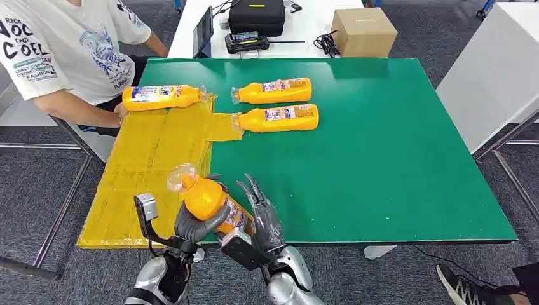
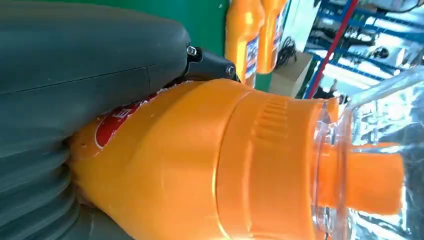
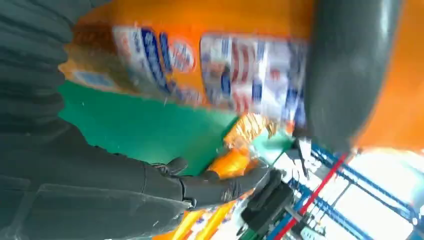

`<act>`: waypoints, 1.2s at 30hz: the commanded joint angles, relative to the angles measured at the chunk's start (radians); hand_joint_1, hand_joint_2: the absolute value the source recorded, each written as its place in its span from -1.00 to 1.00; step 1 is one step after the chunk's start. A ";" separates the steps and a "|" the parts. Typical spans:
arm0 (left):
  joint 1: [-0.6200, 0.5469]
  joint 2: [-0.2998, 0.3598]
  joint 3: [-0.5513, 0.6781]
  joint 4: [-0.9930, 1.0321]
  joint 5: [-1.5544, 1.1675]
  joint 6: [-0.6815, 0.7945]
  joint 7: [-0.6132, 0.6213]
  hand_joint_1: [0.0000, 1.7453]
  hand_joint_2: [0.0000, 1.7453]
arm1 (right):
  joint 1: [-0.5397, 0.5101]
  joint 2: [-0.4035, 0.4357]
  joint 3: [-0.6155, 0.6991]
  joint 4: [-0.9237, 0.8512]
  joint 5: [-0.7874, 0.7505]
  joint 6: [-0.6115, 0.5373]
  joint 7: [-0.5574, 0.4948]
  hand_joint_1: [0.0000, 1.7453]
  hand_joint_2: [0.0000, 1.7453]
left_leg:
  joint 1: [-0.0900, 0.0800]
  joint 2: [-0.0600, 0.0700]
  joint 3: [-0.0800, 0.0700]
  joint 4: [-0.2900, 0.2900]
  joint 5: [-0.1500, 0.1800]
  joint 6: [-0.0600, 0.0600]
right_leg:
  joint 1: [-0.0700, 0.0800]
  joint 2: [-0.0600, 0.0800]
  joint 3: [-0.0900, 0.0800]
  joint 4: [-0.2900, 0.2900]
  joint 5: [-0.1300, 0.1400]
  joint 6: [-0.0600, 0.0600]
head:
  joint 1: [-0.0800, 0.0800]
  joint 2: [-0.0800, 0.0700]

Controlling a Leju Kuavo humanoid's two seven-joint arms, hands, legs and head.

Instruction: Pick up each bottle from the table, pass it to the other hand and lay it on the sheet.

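The left hand (image 1: 191, 225) grips an orange bottle (image 1: 210, 200) above the tabletop's (image 1: 381, 178) near edge, beside the right hand (image 1: 264, 213), whose fingers are spread apart.

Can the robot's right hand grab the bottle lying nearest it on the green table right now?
Probably not yet. The right hand is against the held bottle, which the left hand grips. The nearest lying bottle is far up the table, though nothing blocks the way.

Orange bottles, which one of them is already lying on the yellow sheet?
The far-left bottle beside the person; two others lie on bare green mat, and one is held.
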 commanded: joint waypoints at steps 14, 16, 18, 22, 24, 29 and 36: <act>-0.065 0.016 0.099 -0.004 -0.096 0.212 -0.111 1.00 1.00 | 0.068 -0.034 -0.051 -0.290 -0.151 0.055 -0.047 -1.00 -1.00 | 0.002 0.001 0.005 0.001 -0.003 -0.002 | 0.002 0.000 0.006 0.000 -0.003 -0.003 | 0.000 0.000; -0.100 0.026 0.124 0.003 -0.179 0.301 -0.168 1.00 1.00 | 0.092 -0.041 -0.039 -0.383 -0.185 0.074 -0.055 -1.00 -1.00 | 0.002 -0.001 0.004 0.002 -0.003 -0.002 | 0.002 -0.001 0.005 0.001 -0.003 -0.003 | 0.000 0.000; -0.107 0.028 0.136 0.001 -0.185 0.298 -0.161 1.00 1.00 | 0.096 -0.046 -0.032 -0.409 -0.185 0.080 -0.036 -1.00 -1.00 | 0.002 -0.001 0.003 0.002 -0.002 -0.002 | 0.002 -0.002 0.004 0.001 -0.002 -0.002 | 0.000 0.000; -0.110 0.027 0.141 -0.008 -0.235 0.353 -0.199 1.00 1.00 | 0.092 -0.056 -0.027 -0.410 -0.219 0.084 -0.065 -1.00 -1.00 | 0.002 0.000 0.004 0.000 -0.002 -0.002 | 0.002 -0.001 0.005 0.000 -0.002 -0.002 | 0.000 0.000; -0.154 0.057 0.148 -0.042 -0.421 0.536 -0.289 1.00 1.00 | 0.088 -0.065 -0.018 -0.460 -0.253 0.095 -0.089 -1.00 -1.00 | 0.003 0.001 0.006 0.001 -0.003 -0.002 | 0.003 0.000 0.007 0.000 -0.003 -0.003 | 0.000 0.000; -0.250 0.117 0.184 -0.031 -0.830 0.782 -0.280 1.00 1.00 | 0.057 -0.070 0.018 -0.508 -0.313 0.133 -0.079 -1.00 -1.00 | 0.003 0.001 0.003 0.003 -0.003 -0.003 | 0.003 0.001 0.003 0.002 -0.002 -0.003 | 0.000 0.000; -0.280 0.104 0.266 -0.003 -1.227 0.866 -0.262 1.00 1.00 | 0.045 -0.064 0.035 -0.511 -0.333 0.158 -0.083 -1.00 -1.00 | 0.003 0.003 0.005 0.000 -0.002 -0.002 | 0.003 0.002 0.005 0.000 -0.001 -0.003 | 0.000 0.000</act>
